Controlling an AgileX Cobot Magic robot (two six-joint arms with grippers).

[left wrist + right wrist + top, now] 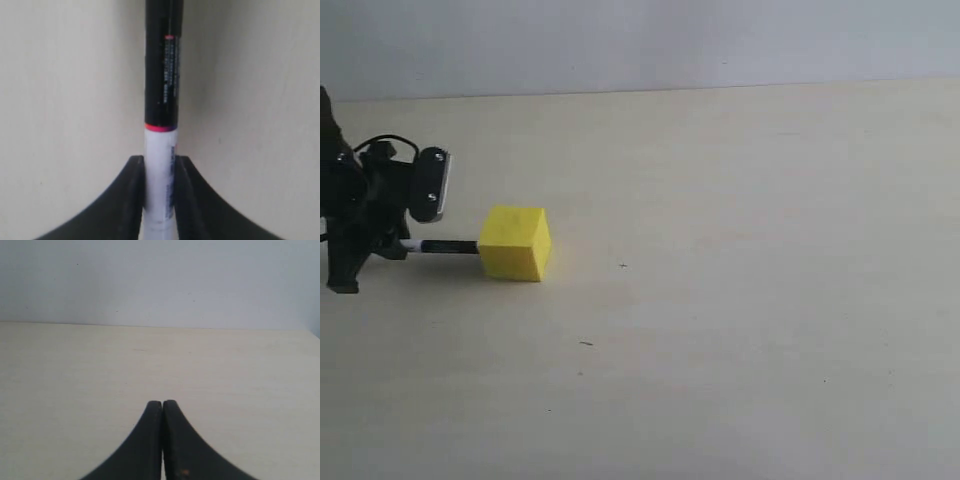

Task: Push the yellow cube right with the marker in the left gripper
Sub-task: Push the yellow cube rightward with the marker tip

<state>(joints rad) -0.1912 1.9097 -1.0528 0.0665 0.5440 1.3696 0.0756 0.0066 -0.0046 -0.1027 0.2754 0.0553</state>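
Black left gripper [400,245] at the far left of the frame, jaws clamped on the white barrel of the marker [445,246], marker lying level, black end reaching the left face of the yellow cube [515,243], cube resting on the pale table [740,300] left of centre, right gripper [162,407] with jaws pressed together, holding nothing.

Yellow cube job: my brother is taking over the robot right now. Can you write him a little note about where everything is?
Left gripper: shut on the marker, holding its white barrel, low over the table, far left in the exterior view.
Right gripper: shut, empty, not in the exterior view.
The marker lies level, its black end pointing at the yellow cube and seemingly touching its left face.
Done: marker gripped and lined up.
Left: push the cube right, where the table is bare.
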